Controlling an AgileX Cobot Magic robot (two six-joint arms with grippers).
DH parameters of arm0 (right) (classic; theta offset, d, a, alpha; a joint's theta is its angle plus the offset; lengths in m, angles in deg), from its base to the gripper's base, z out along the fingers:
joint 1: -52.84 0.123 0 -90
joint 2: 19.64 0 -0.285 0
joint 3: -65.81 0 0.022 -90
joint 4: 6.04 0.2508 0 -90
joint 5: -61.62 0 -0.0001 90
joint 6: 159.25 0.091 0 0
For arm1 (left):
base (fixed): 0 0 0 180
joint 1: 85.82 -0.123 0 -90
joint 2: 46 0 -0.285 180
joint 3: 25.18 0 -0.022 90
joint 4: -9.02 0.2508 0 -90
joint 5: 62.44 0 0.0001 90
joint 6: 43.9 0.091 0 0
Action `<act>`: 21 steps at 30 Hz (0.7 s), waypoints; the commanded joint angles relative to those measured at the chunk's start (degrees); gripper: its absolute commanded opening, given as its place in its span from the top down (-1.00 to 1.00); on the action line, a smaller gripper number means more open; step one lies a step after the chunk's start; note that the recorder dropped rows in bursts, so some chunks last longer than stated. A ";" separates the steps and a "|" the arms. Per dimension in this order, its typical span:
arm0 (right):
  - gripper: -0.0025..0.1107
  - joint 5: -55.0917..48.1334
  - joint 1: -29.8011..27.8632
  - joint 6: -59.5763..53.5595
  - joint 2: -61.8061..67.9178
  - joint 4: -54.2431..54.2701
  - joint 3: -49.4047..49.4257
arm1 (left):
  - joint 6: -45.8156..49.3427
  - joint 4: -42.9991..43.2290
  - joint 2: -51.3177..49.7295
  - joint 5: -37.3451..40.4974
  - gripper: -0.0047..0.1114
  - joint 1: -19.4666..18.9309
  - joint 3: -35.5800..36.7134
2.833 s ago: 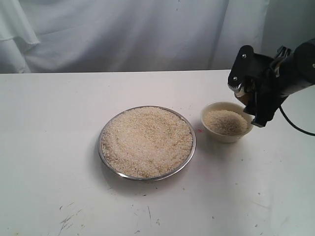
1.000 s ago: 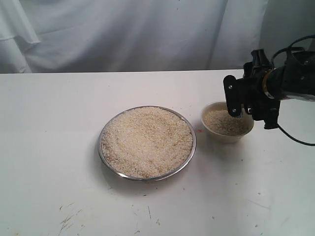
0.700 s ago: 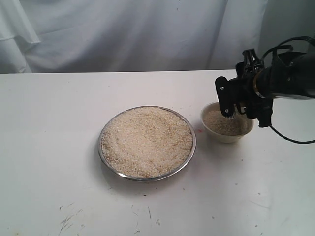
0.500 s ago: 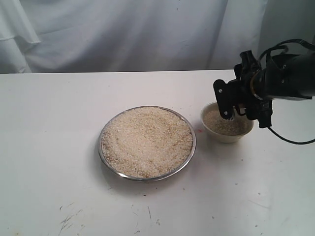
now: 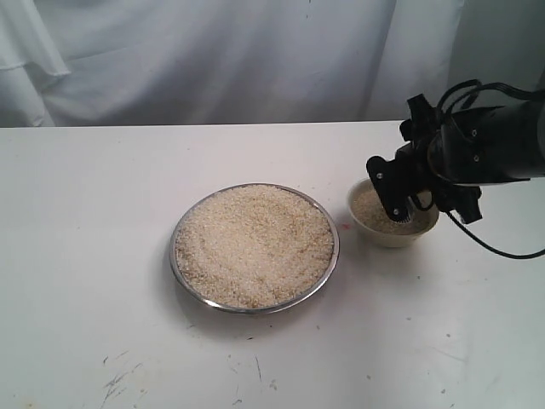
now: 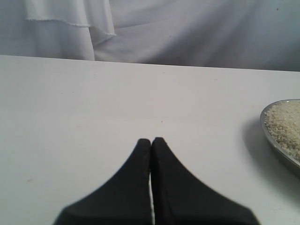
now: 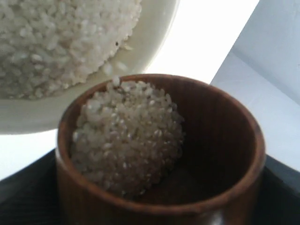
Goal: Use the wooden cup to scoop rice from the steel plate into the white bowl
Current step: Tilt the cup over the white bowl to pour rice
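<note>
Partly full wooden cup, w/ rice

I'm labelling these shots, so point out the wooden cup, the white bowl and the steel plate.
wooden cup [image 7: 220, 126]: right wrist view, inner wall.
white bowl [image 5: 383, 237]: exterior view, outer wall.
steel plate [image 5: 173, 254]: exterior view, left rim.

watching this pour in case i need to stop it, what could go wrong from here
1. The tilted reddish-brown wooden cup has off-white rice grains at its lip right by the rim of the small cream-white bowl; some could fall onto the white table.
2. The bowl already looks well filled, so more rice may spill over.
3. The right pincer hangs low over the bowl and might nudge it.
</note>
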 commanded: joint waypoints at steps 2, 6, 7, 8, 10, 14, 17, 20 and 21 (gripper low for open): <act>0.96 -1.81 1.45 0.01 -0.38 -2.66 0.16 | -0.03 0.06 0.24 -0.82 0.92 0.15 0.28; 0.96 -3.74 1.59 0.01 -0.38 -4.13 0.16 | -0.03 0.06 0.24 -0.82 0.92 0.15 0.28; 0.96 -4.11 1.59 0.01 -0.38 -4.13 0.16 | -0.03 0.06 0.24 -0.82 0.92 0.15 0.28; 0.96 -4.21 1.59 0.01 -0.38 -4.13 0.16 | -0.03 0.06 0.24 -0.82 0.92 0.15 0.28; 0.96 -4.49 1.78 0.01 -0.38 -4.71 0.68 | -0.03 0.06 0.24 -0.82 0.92 0.15 0.28; 0.96 -4.59 2.07 0.01 -0.38 -5.73 1.48 | -0.03 0.06 0.24 -0.82 0.92 0.15 0.28; 0.96 -4.87 2.32 0.01 -0.38 -6.93 1.48 | -0.03 0.06 0.24 -0.82 0.92 0.15 0.28; 0.96 -4.98 2.87 0.01 -0.38 -7.15 1.48 | -0.03 0.06 0.24 -0.82 0.92 0.15 0.28; 0.96 -4.98 2.99 0.01 -0.38 -7.31 1.48 | -0.03 0.06 0.24 -0.82 0.92 0.15 0.28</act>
